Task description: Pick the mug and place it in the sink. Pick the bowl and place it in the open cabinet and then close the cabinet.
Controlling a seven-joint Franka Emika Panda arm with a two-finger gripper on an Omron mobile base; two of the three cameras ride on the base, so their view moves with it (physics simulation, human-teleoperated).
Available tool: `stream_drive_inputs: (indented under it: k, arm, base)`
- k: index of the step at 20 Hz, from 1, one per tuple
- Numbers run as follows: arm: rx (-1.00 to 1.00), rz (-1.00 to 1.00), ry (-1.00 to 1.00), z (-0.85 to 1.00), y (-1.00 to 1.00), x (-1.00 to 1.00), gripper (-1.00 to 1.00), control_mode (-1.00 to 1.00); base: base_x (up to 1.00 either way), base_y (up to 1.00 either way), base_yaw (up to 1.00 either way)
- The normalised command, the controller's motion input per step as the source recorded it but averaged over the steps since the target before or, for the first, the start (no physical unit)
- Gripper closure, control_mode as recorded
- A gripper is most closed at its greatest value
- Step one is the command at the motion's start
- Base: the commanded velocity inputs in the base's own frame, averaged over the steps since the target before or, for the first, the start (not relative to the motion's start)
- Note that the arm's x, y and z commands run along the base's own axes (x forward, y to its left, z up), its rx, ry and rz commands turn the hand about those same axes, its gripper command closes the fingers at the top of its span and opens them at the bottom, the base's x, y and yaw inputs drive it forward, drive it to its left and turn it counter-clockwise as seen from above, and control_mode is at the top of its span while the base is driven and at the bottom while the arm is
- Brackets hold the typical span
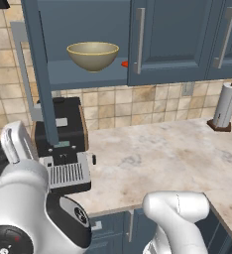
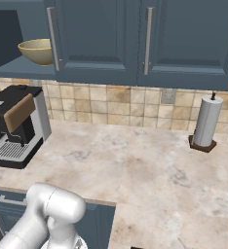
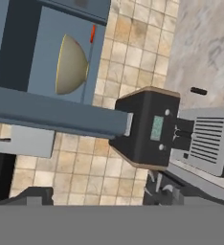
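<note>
Left base view: one bowl [image 1: 92, 54] sits upright on the shelf of the open cabinet [image 1: 88, 74], a single small red disc [image 1: 124, 64] beside it. One coffee machine [image 1: 63, 141] and one paper towel roll [image 1: 225, 105] stand on the counter [image 1: 162, 154]. The gripper's [image 3: 97, 197] fingers seem spread apart, holding nothing, though they are barely visible.

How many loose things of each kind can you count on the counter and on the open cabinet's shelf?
Bowl: 1
Small red disc: 1
Coffee machine: 1
Paper towel roll on its holder: 1
Total: 4
</note>
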Motion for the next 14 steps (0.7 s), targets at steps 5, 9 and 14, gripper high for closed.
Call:
stream_drive_inputs:
  k: [5, 9, 14]
  arm:
    - [0.00, -0.03, 0.00, 0.00, 0.14, 0.29, -1.00, -1.00]
    - [0.00, -0.04, -0.02, 0.00, 0.04, 0.26, -1.00, -1.00]
    - [0.00, -0.10, -0.06, -0.01, 0.00, 0.22, -1.00, -1.00]
  base:
    - [0.00, 0.00, 0.00]
    - [0.00, 0.00, 0.00]
    - [0.00, 0.00, 0.00]
